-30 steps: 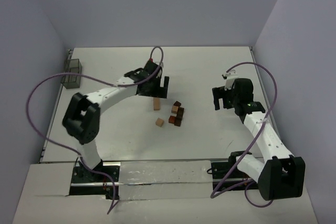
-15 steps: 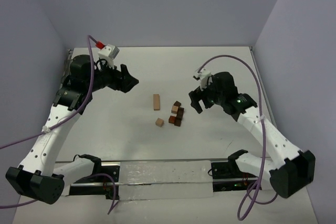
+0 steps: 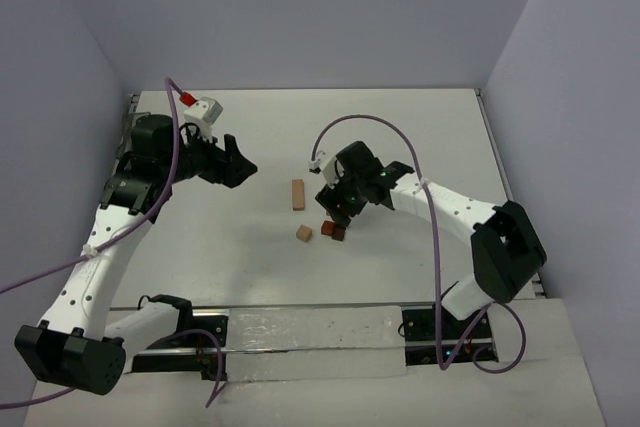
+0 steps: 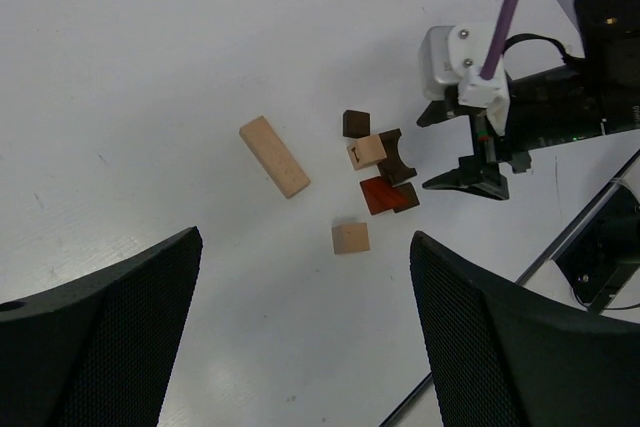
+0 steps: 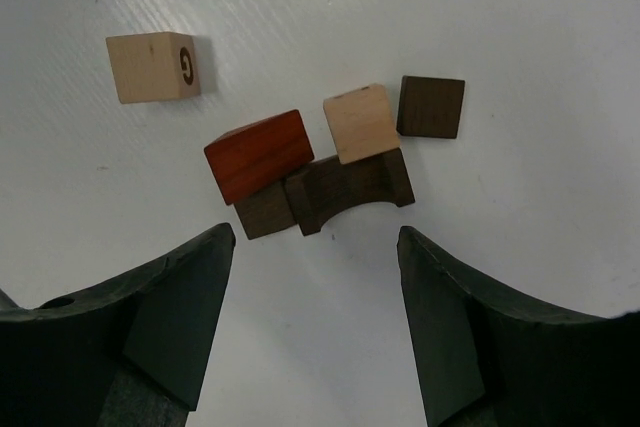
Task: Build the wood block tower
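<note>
The wood blocks for the tower lie loose on the white table (image 3: 400,137). A long tan block (image 3: 298,194) (image 4: 274,155) lies flat. A tan cube (image 3: 305,234) (image 5: 153,67) sits apart from it. A cluster holds a red block (image 5: 258,154), a dark arch (image 5: 350,189), a tan cube (image 5: 360,123) and a dark cube (image 5: 431,106). My right gripper (image 3: 335,209) (image 5: 315,237) hangs open just over the cluster's far side, nothing between its fingers. My left gripper (image 3: 232,162) (image 4: 305,237) is open, well left of the blocks.
Purple cables arch over both arms, one over the right arm (image 3: 370,127). A metal rail (image 3: 300,332) runs along the near edge between the arm bases. Walls close in the table at the back and on both sides.
The right gripper swung left and down onto the block cluster, its jaws narrowing somewhat. The left arm drew back from the long block to the far left, then barely moved.
</note>
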Robot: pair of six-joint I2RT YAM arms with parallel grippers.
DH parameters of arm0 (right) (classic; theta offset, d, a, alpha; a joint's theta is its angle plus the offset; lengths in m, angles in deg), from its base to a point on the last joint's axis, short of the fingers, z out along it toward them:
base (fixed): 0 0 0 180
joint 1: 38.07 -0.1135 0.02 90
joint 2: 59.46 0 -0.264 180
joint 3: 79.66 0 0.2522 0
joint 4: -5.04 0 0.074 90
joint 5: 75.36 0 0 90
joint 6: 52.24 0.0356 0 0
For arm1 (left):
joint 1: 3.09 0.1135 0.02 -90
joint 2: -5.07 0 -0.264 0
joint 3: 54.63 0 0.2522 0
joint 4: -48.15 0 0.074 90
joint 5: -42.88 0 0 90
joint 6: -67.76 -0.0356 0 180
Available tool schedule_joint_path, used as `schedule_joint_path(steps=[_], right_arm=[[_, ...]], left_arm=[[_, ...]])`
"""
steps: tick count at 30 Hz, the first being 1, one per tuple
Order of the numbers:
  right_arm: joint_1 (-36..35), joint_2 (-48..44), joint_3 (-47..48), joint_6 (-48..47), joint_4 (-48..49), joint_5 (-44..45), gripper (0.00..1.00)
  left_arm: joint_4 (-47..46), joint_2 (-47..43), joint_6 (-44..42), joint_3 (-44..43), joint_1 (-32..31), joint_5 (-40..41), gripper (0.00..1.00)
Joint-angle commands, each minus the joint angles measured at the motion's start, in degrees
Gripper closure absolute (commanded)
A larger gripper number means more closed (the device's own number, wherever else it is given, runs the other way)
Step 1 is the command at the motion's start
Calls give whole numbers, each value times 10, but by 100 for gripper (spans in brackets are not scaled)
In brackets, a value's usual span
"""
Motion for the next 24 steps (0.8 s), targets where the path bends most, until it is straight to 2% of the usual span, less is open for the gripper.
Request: schedule_joint_path(steps=[1, 8, 24], right_arm=[[-8, 36, 52, -25, 21, 4, 27], [-8, 102, 92, -59, 25, 18, 29], [-8, 175, 124, -91, 12, 4, 30]], left_arm=[[-9, 5, 8, 8, 12, -52, 9], [-19, 22, 21, 12, 30, -96, 9], [-26, 23, 28, 20, 47, -114, 9]])
